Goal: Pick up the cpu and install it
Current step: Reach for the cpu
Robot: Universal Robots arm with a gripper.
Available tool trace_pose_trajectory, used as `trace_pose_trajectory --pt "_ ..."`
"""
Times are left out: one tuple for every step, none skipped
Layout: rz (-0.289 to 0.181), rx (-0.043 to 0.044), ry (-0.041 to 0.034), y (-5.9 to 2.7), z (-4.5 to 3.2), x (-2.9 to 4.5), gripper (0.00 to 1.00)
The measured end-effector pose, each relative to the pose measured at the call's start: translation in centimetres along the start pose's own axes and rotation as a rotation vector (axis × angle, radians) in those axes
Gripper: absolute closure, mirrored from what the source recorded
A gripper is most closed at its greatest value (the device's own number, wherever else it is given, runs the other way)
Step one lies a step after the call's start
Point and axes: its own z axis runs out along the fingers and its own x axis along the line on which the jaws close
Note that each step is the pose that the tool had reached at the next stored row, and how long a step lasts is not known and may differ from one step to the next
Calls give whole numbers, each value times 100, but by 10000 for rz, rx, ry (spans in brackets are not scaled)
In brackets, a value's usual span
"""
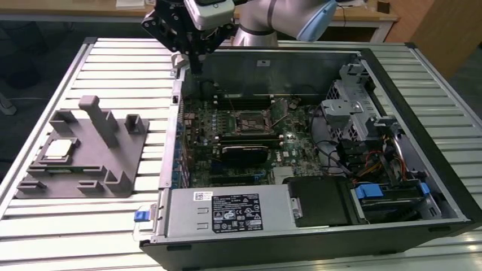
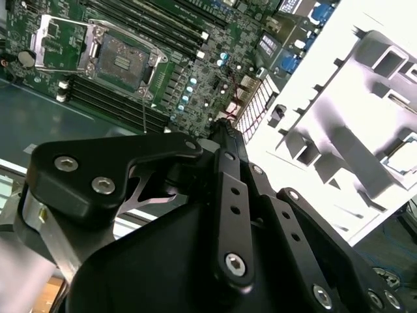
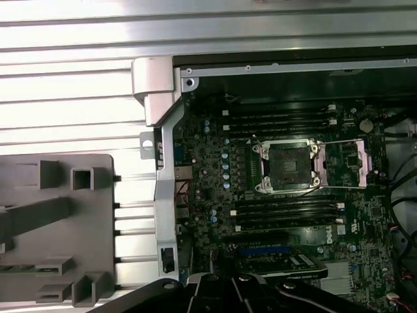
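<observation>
Plainly, the job has barely begun. The cpu (image 1: pixel 60 149) lies flat, silvery top up, in its seat on the grey fixture (image 1: pixel 121 172). That fixture rests on the slatted table (image 1: pixel 113 68), close to the table's edge at the exterior view's left. It is close beside the open computer case (image 1: pixel 421 186), which takes up the middle of the table and reaches toward the edge at the exterior view's right.

The tool (image 1: pixel 197 69) hangs above the case wall on the fixture's side, near the table's edge farthest from the exterior camera. Its fingers are drawn together on nothing. It touches neither the chip nor the board.

Inside the case, the socket (image 3: pixel 287 166) on the motherboard (image 3: pixel 215 195) stands open and bare. In both wrist views its load plate (image 3: pixel 345 163) is swung back and the dark contact field shows, with no chip seated. By my reckoning neither the pick nor the install is done, so the whole task is left.

As for writing, a black label (image 1: pixel 233 210) covers much of the grey metal cover (image 1: pixel 188 217) at the case's near side. It carries symbols and rows of print too fine to make out. A small white sticker (image 1: pixel 262 62) sits on the inside of the far case wall, equally unreadable. White lettering (image 3: pixel 335 231) is printed on the board beside the memory slots. I can make out no marking on the chip's top or on the fixture.
</observation>
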Motion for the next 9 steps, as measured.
trace_pose_trajectory --pt "0 0 -1 -1 0 8 89" --pt "0 0 0 -1 0 17 89" --pt "0 0 0 -2 -1 26 89" --pt "1 1 0 -3 -1 35 89" --pt "0 0 -1 -3 -1 44 89" --pt "0 1 -1 -4 -2 53 89" --pt "0 0 -1 -5 -2 62 89" --pt "0 0 -1 -6 -2 71 89" --pt "0 1 -1 -6 -2 78 89"
